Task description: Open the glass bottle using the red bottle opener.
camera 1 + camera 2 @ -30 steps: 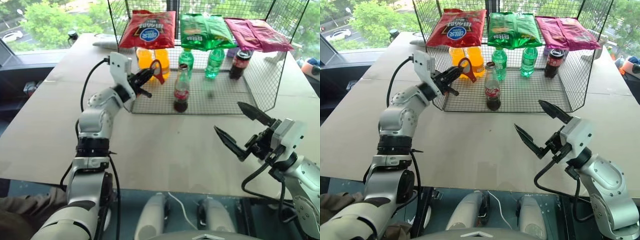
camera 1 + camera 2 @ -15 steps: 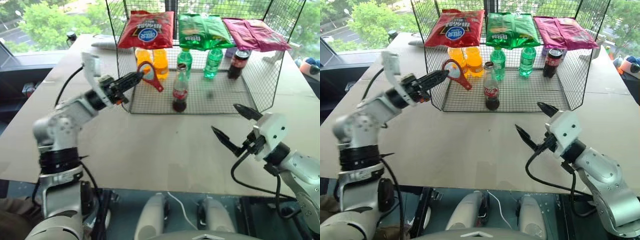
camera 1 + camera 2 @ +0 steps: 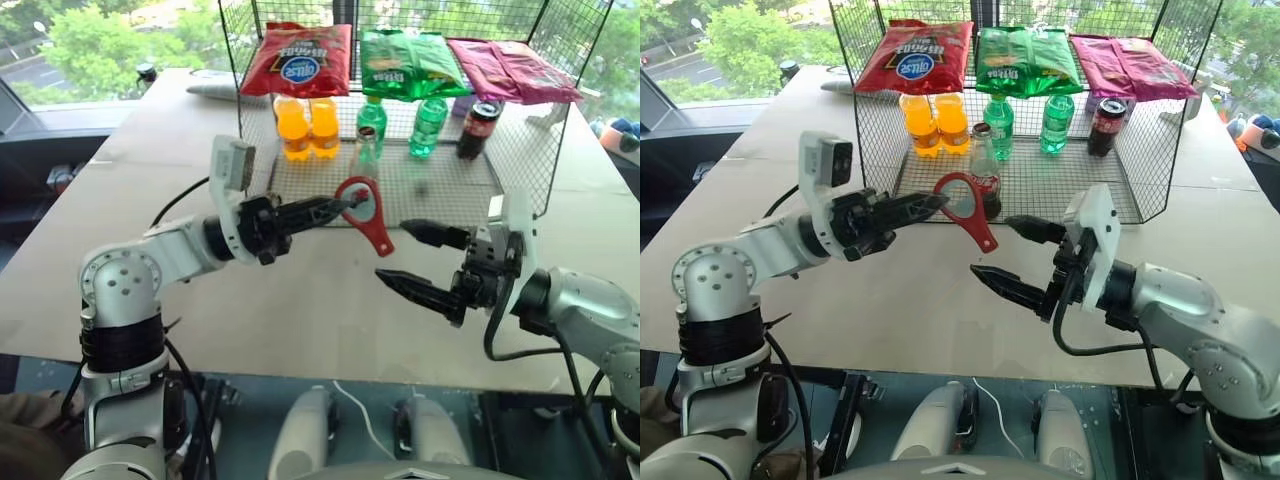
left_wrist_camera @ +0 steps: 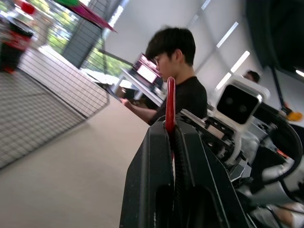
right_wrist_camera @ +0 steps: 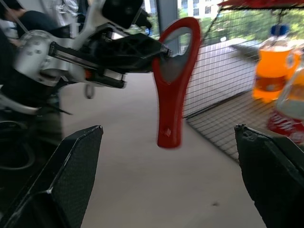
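Note:
The glass bottle stands upright on the floor of the wire basket, near its front; its red label also shows in the right wrist view. My left gripper is shut on the ring head of the red bottle opener, held in the air over the table in front of the basket with its handle hanging down. My right gripper is open, pointing left toward the opener, which hangs ahead of and between its two spread fingers without touching them.
The basket also holds two orange drink bottles, two green bottles and a dark plastic cola bottle. Snack bags lie on its top. A person sits beyond the table in the left wrist view.
My left gripper drew the opener back from the basket's left front to mid-table and rolled so the handle hangs down. My right gripper swung left and turned to face the opener.

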